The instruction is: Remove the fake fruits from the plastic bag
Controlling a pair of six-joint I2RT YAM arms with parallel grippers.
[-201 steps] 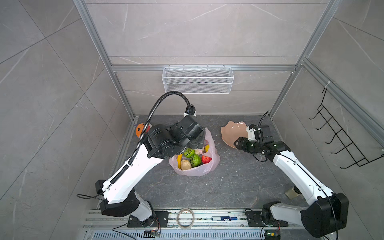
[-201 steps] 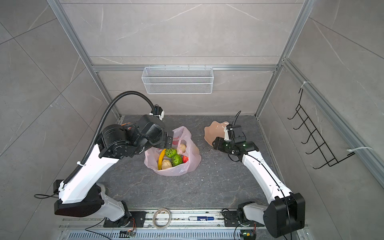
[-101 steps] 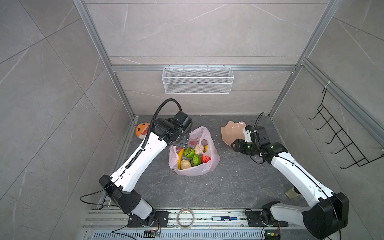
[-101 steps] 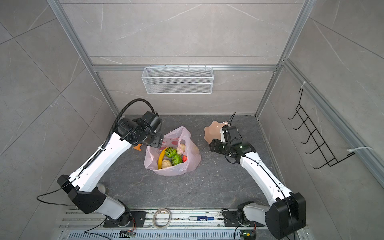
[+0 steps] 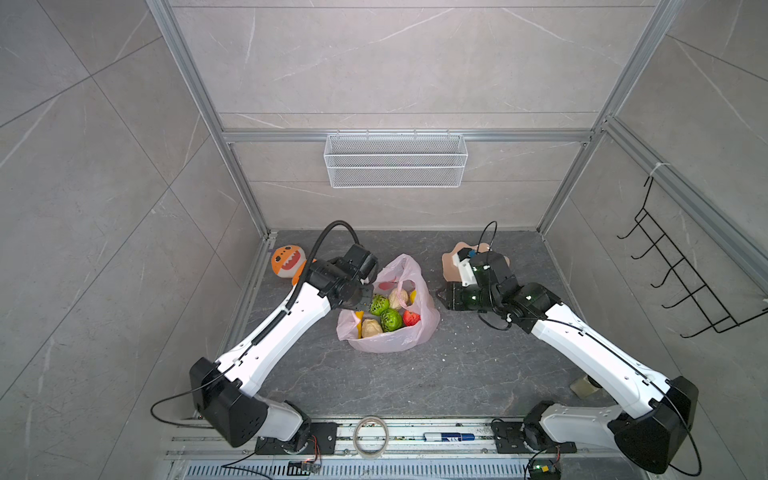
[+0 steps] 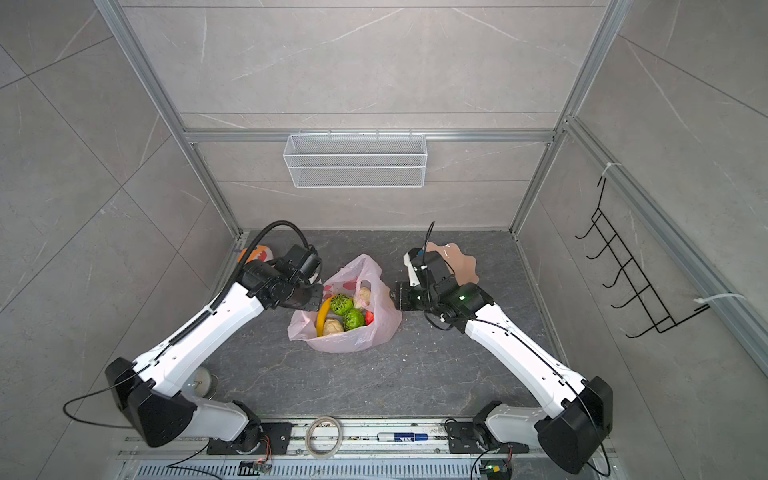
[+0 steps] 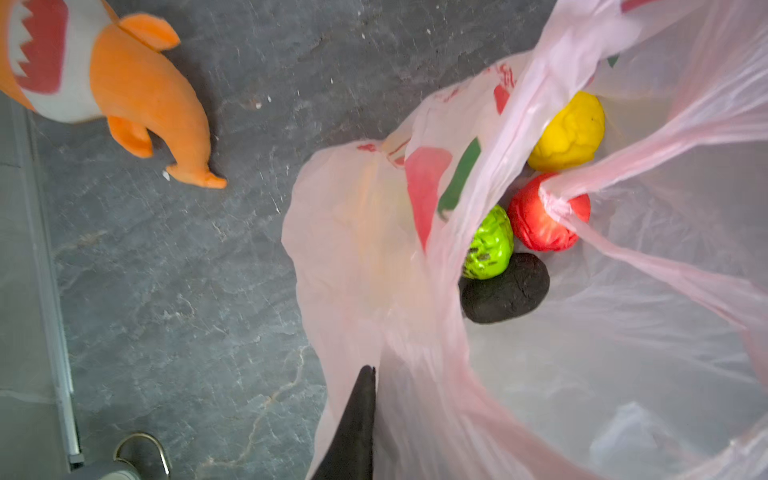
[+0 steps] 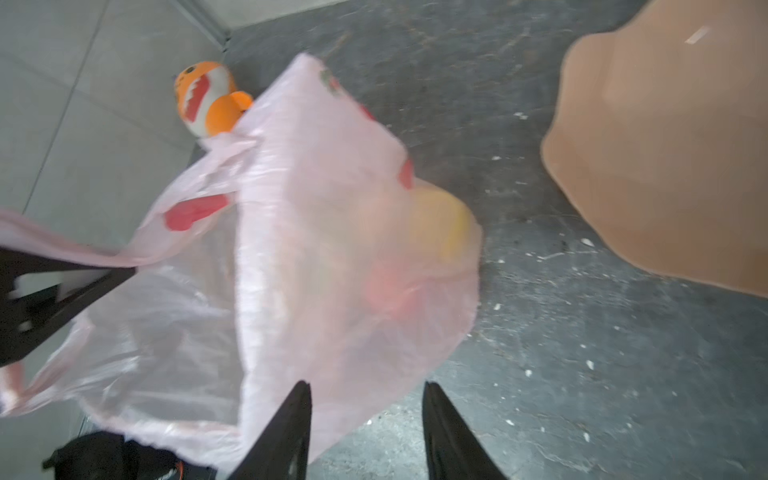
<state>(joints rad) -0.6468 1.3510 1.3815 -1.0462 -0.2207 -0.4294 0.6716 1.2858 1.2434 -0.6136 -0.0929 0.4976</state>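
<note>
The pink plastic bag (image 5: 390, 340) (image 6: 349, 338) sits open in the middle of the floor. Inside show the fake fruits: two green bumpy balls (image 5: 391, 319), cream lumps (image 5: 371, 327), a red apple (image 5: 410, 318) and a banana (image 6: 323, 316). The left wrist view adds a lemon (image 7: 569, 133) and a dark avocado (image 7: 505, 289). My left gripper (image 5: 363, 297) (image 7: 374, 399) is shut on the bag's left rim; film hides one finger. Level with the bag's right side, my right gripper (image 5: 441, 296) (image 8: 368, 399) stands open, the bag wall (image 8: 332, 249) just reaching between its fingers.
An orange plush shark (image 5: 286, 262) (image 7: 124, 83) lies at the back left corner. A peach scalloped bowl (image 6: 461, 262) (image 8: 665, 145) sits behind my right wrist. A tape roll (image 5: 370, 436) and marker (image 5: 449, 436) lie on the front rail. A wire basket (image 5: 395, 160) hangs on the back wall.
My left arm came down from over the bag to its left rim and its jaws closed on the film. My right gripper moved left toward the bag and narrowed its jaws.
</note>
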